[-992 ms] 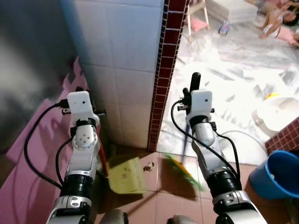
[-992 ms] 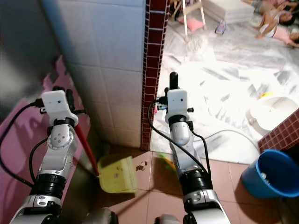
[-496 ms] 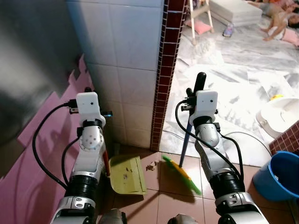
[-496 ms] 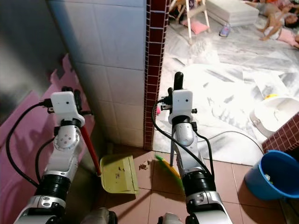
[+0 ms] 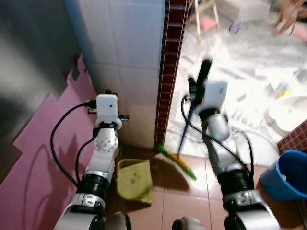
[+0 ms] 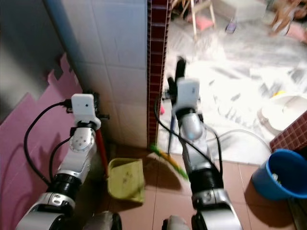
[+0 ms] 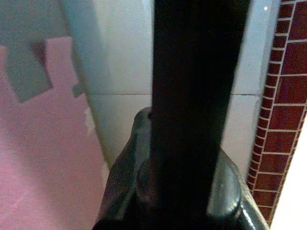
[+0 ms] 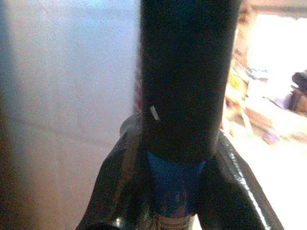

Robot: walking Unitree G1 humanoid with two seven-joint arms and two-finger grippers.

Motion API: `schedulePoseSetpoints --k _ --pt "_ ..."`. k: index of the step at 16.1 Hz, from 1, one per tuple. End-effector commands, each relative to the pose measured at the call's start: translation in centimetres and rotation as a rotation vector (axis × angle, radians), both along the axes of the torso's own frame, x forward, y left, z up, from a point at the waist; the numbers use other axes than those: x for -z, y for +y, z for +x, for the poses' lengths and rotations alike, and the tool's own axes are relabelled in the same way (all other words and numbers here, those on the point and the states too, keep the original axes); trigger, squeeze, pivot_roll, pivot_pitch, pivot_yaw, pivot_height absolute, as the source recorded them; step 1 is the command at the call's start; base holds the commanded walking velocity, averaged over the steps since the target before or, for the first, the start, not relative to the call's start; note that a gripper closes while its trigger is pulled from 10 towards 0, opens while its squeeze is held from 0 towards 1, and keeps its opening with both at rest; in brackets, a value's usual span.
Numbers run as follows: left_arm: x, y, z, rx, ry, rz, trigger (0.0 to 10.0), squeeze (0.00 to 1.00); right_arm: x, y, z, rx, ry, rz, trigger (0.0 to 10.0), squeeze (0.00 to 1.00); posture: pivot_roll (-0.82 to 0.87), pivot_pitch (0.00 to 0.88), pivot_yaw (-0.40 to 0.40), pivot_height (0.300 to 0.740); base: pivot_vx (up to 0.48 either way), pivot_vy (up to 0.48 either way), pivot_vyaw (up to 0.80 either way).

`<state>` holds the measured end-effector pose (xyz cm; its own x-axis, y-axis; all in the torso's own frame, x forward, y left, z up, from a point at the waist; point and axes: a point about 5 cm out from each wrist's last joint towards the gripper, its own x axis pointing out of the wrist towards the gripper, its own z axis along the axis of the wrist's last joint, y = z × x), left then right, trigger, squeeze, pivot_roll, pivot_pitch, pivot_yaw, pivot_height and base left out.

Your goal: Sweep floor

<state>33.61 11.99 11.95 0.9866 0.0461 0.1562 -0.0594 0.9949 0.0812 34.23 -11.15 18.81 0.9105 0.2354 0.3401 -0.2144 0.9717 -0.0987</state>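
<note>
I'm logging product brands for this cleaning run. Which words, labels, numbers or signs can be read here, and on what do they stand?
None can be read.
Yellow-green plastic dustpan: no print visible.
Blue plastic bucket: no label visible.
Blue-handled broom with green bristles: blurred, no marking to be made out.

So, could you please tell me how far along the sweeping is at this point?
Partly done. The yellow dustpan sits on the tiled floor by the wall, held by the left gripper via its red handle. In hand: the right gripper holds the broom, bristles down beside the dustpan. Left: pushing remaining debris in; whether any remains is too blurred to tell.
</note>
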Motion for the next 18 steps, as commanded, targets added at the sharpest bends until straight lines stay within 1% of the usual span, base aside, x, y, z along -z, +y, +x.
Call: schedulePoseSetpoints --k 1,2,3,4,6,7,8,9,10,12,14,15,16,17,18 --pt "-1.2 -0.7 0.3 0.032 -0.046 0.001 10.0 0.0 -5.3 2.4 -0.5 -0.179 -0.195 0.033 10.0 0.0 -0.03 0.139 0.044 0.74 0.0 0.0 0.0" --pt "-0.9 -1.0 0.0 0.044 -0.041 -0.004 10.0 0.0 -6.0 3.6 -0.8 -0.281 -0.203 0.069 10.0 0.0 -0.03 0.154 0.048 0.74 0.0 0.0 0.0" --pt "-0.8 -1.2 -0.3 0.05 -0.037 -0.007 10.0 0.0 -6.1 4.4 -0.9 -0.363 -0.196 0.099 10.0 0.0 -0.02 0.161 0.047 0.74 0.0 0.0 0.0" --pt "-0.8 -1.4 -0.5 0.051 -0.039 -0.006 10.0 0.0 -5.6 4.9 -0.9 -0.41 -0.17 0.116 10.0 0.0 0.0 0.171 0.046 0.74 0.0 0.0 0.0" --pt "-0.7 -1.3 -0.8 0.049 -0.04 -0.006 10.0 0.0 -4.5 5.7 -1.1 -0.494 -0.118 0.147 10.0 0.0 0.03 0.183 0.044 0.74 0.0 0.0 0.0" --pt "-0.7 -1.0 -1.0 0.042 -0.037 -0.004 10.0 0.0 -2.5 7.0 -1.9 -0.623 -0.04 0.14 10.0 0.0 0.05 0.194 0.045 0.74 0.0 0.0 0.0" --pt "-0.7 -0.7 -1.0 0.038 -0.037 -0.001 10.0 0.0 -1.6 7.4 -2.6 -0.674 -0.011 0.126 10.0 0.0 0.05 0.196 0.045 0.74 0.0 0.0 0.0" --pt "-0.7 -0.4 -1.1 0.034 -0.038 0.001 10.0 0.0 -1.0 7.4 -3.0 -0.702 0.013 0.119 10.0 0.0 0.05 0.2 0.046 0.74 0.0 0.0 0.0" --pt "-0.7 -0.3 -1.1 0.034 -0.038 0.002 10.0 0.0 -0.9 7.3 -3.1 -0.717 0.02 0.121 10.0 0.0 0.05 0.2 0.046 0.74 0.0 0.0 0.0" --pt "-0.7 -0.2 -1.1 0.032 -0.034 0.003 10.0 0.0 -0.3 6.5 -3.2 -0.707 0.031 0.084 10.0 0.0 0.04 0.201 0.046 0.74 0.0 0.0 0.0" --pt "-0.5 -0.5 -1.1 0.033 -0.023 0.001 10.0 0.0 -0.2 5.1 -2.6 -0.578 -0.021 -0.009 10.0 0.0 0.03 0.198 0.048 0.74 0.0 0.0 0.0" --pt "-0.5 -0.8 -1.2 0.039 -0.019 -0.005 10.0 0.0 -0.1 4.4 -2.2 -0.493 -0.035 -0.042 10.0 0.0 0.03 0.198 0.051 0.74 0.0 0.0 0.0" --pt "-0.5 -1.0 -1.2 0.043 -0.016 -0.008 10.0 0.0 0.0 4.2 -2.0 -0.464 -0.033 -0.062 10.0 0.0 0.03 0.198 0.051 0.74 0.0 0.0 0.0" --pt "-0.4 -1.1 -1.3 0.049 -0.012 -0.009 10.0 0.0 0.6 3.5 -1.5 -0.387 -0.02 -0.14 10.0 0.0 0.03 0.194 0.053 0.74 0.0 0.0 0.0" --pt "-0.4 -1.1 -1.3 0.053 -0.011 -0.009 10.0 0.0 0.8 3.1 -1.3 -0.358 -0.012 -0.158 10.0 0.0 0.03 0.194 0.053 0.74 0.0 0.0 0.0"
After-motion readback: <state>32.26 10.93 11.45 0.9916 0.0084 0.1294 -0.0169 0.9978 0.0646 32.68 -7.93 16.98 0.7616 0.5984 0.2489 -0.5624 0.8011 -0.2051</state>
